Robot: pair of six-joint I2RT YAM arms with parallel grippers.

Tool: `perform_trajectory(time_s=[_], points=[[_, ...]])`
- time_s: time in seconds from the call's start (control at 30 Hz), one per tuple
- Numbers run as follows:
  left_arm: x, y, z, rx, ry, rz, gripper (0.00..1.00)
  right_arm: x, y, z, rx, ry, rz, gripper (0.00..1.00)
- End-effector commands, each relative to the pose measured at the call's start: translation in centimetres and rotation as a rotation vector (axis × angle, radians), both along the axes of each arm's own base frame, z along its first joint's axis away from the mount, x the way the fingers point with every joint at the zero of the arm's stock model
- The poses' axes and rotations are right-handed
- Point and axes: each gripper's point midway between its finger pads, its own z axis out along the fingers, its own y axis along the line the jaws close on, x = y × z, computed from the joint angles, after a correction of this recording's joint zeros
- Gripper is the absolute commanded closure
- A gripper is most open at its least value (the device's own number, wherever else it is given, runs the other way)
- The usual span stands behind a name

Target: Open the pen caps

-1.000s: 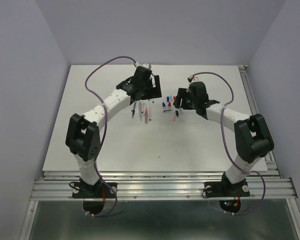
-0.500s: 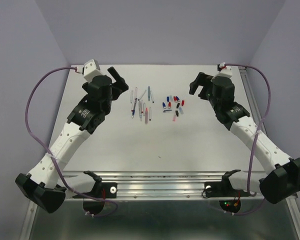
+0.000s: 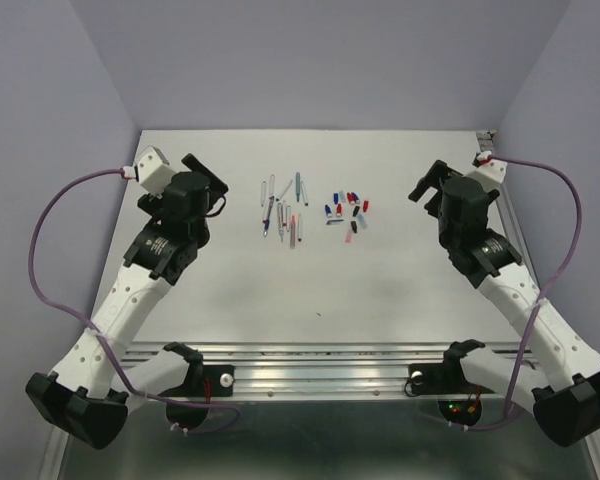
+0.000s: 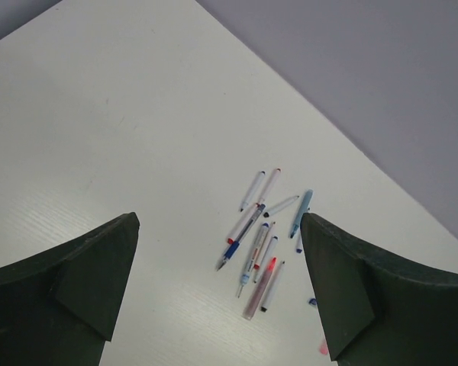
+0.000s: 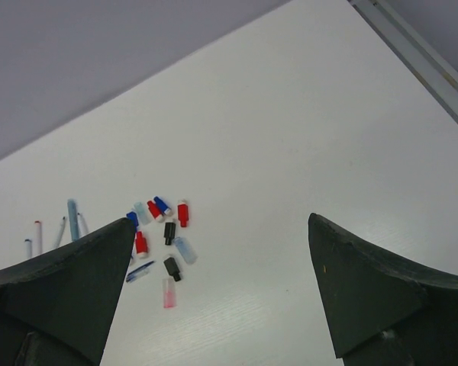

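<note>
My left pincer (image 3: 208, 180) hangs by the left edge of the desk (image 3: 310, 290) and my right pincer (image 3: 430, 180) by its right edge, both spread wide and holding nothing. Between them, in the desk's far half, I count roughly ten pens (image 3: 283, 212) in a loose bunch. Just right of those lie the pen caps (image 3: 346, 210), about ten: three red, two black, the rest blue or pale.
</note>
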Motion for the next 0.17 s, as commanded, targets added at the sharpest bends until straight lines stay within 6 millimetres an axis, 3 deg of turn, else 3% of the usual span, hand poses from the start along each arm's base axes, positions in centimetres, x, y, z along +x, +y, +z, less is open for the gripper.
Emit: perform_trajectory(time_s=[0.0, 0.13], points=[[-0.04, 0.84, -0.54, 0.006, 0.007, 0.041, 0.01, -1.22, -1.68, -0.06, -0.009, -0.009, -0.085, 0.0], [-0.11, 1.13, -0.56, 0.005, 0.007, 0.049, 0.01, -1.67, -2.27, 0.22, -0.014, -0.021, -0.107, 0.0]])
